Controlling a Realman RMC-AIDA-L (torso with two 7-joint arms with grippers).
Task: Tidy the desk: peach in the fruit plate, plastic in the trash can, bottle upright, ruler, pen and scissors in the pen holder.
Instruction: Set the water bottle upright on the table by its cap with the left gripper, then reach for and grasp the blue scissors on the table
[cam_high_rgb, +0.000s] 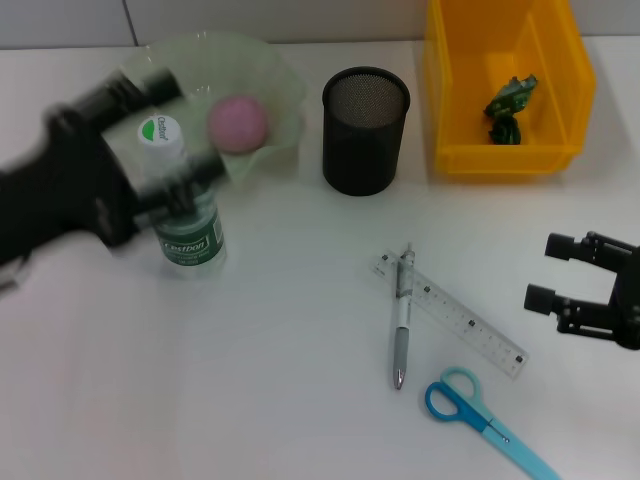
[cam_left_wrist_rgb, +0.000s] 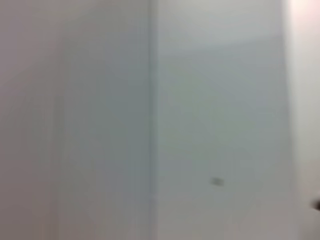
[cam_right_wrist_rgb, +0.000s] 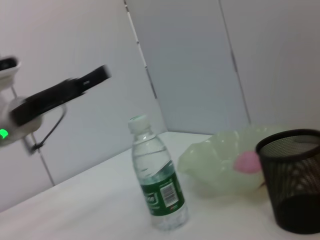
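Although half the desk is already in order, you have the three long items left. Largest first: the yellow trash can (cam_high_rgb: 470, 120) sits well beyond the right gripper (cam_high_rgb: 548, 272) and already holds the green plastic (cam_high_rgb: 510, 100), so count that done. The fruit plate (cam_high_rgb: 275, 85), just past the left gripper (cam_high_rgb: 165, 150), has the peach (cam_high_rgb: 238, 124) in it, also done. The bottle (cam_high_rgb: 190, 215) stands upright right beside the left gripper, which in the right wrist view looks lifted clear of the cap; its fingers are apart. The mesh pen holder (cam_high_rgb: 365, 130) looks empty, as far as its dark inside shows. Left of the right gripper, whose fingers stand apart and hold nothing, lie the ruler (cam_high_rgb: 455, 318), with the pen (cam_high_rgb: 402, 320) resting across its far end, and the blue scissors (cam_high_rgb: 480, 415) nearer you, apart from both.
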